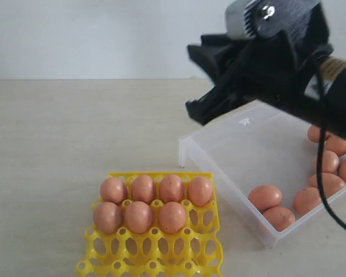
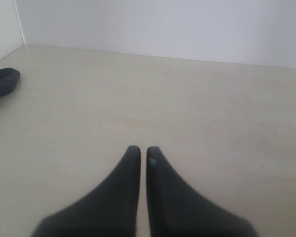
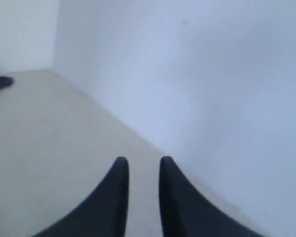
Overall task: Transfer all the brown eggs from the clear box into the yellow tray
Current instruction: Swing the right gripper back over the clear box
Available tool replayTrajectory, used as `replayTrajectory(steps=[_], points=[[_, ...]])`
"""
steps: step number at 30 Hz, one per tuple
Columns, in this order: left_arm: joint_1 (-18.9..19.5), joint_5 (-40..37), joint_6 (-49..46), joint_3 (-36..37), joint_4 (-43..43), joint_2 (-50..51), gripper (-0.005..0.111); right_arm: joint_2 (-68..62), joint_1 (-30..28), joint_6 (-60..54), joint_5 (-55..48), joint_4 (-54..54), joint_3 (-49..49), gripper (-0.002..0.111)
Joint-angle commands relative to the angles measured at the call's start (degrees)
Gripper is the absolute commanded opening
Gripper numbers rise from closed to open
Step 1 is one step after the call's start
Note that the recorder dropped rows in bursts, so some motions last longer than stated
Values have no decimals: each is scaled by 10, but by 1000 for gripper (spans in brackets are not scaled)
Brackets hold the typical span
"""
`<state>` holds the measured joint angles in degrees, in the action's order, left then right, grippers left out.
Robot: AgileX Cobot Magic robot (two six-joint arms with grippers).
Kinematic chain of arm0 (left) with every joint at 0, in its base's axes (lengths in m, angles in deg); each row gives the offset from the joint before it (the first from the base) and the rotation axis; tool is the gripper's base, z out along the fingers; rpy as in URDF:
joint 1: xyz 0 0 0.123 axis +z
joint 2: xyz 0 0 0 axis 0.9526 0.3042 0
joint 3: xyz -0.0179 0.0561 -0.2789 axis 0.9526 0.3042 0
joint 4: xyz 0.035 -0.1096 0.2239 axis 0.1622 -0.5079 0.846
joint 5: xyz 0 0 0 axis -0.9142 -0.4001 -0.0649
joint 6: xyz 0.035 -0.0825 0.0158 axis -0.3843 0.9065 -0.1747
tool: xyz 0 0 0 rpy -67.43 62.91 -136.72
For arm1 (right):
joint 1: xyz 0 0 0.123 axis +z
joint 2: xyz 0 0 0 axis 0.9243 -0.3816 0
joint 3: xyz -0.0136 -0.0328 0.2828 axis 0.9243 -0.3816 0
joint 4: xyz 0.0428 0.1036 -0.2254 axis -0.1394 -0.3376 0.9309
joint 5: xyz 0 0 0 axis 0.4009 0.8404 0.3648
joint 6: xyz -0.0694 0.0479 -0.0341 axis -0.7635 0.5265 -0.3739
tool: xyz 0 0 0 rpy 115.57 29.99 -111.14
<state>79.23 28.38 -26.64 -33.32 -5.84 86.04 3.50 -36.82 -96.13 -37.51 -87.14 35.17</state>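
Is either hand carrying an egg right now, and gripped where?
Nothing is held. The left hand is shut on air; the right hand is slightly open, with nothing in its gap.

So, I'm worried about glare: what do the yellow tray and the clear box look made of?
Yellow tray: probably moulded plastic with a slight sheen, judging by its uniform bright colour and thin open lattice. Clear box: likely thin rigid plastic, translucent and slightly milky, since the table shows through its low walls.
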Motion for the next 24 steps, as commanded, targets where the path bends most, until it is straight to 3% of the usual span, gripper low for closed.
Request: replayTrajectory(steps=[1,7,9,12,18,20,24], points=[[-3,3,-2,2,0,-2,4,50,1,-257,78,-228,1,0],[-3,3,-2,2,0,-2,4,71,0,-496,269,-421,1,0],[-3,3,-2,2,0,-2,4,70,-16,-564,284,-503,4,0],[-3,3,-2,2,0,-2,4,69,-89,-663,173,-658,28,0],[-3,3,-2,2,0,-2,4,28,-329,-859,-197,-999,90,0],[-3,3,-2,2,0,-2,4,12,-368,-852,-289,-999,96,0],[-3,3,-2,2,0,-2,4,-24,-373,-835,-323,-999,97,0]])
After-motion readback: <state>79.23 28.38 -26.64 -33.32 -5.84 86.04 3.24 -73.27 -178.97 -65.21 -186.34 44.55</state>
